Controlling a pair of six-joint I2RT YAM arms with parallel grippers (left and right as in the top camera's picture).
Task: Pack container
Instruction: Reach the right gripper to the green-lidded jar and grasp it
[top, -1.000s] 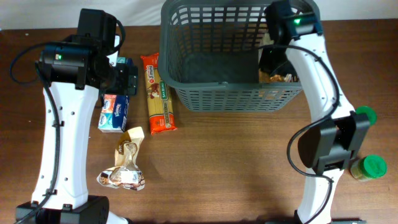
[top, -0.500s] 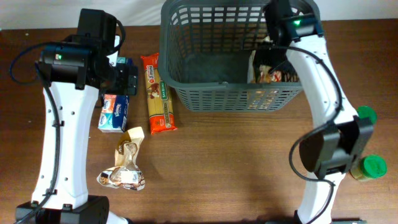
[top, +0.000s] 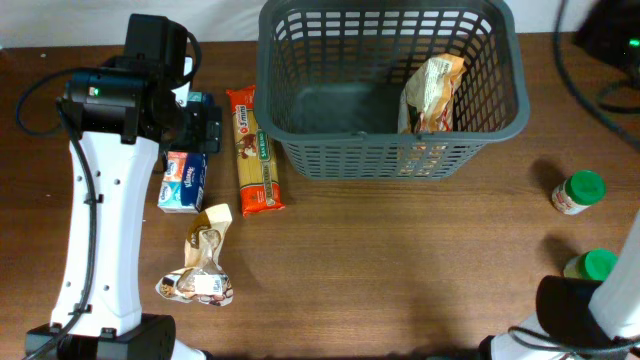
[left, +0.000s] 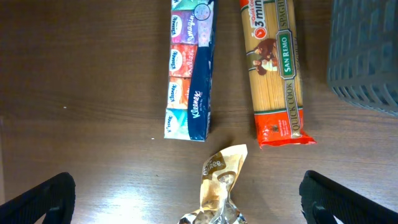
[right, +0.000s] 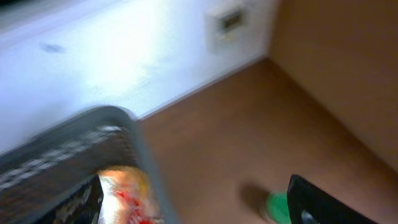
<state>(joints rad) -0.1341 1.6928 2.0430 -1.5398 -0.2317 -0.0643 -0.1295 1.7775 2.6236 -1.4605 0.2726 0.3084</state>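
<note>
The container (top: 390, 150), a dark grey slatted basket, stands at the back middle of the table. A crinkled snack bag (top: 430, 92) leans upright inside its right end. My right gripper (right: 205, 208) is open and empty, high up beyond the basket's right end (right: 127, 134); the view is blurred, with the snack bag (right: 127, 196) at the lower left. In the overhead view a dark part of the right gripper (top: 612, 28) shows at the top right corner, and more of the arm down the right edge. My left gripper (left: 196, 205) hangs wide open above a brown foil bag (left: 219, 186), with nothing between its fingers.
Left of the basket lie a red spaghetti pack (top: 253, 150), a Kleenex tissue pack (top: 183, 182) and the brown foil bag (top: 203, 262). Two green-lidded jars (top: 578, 191) (top: 592, 267) stand at the right. The right arm's base (top: 580, 315) sits at the bottom right.
My right gripper has opened and let go of the snack bag inside the basket. The right arm then swung up and away to the right. The left arm has not moved.
</note>
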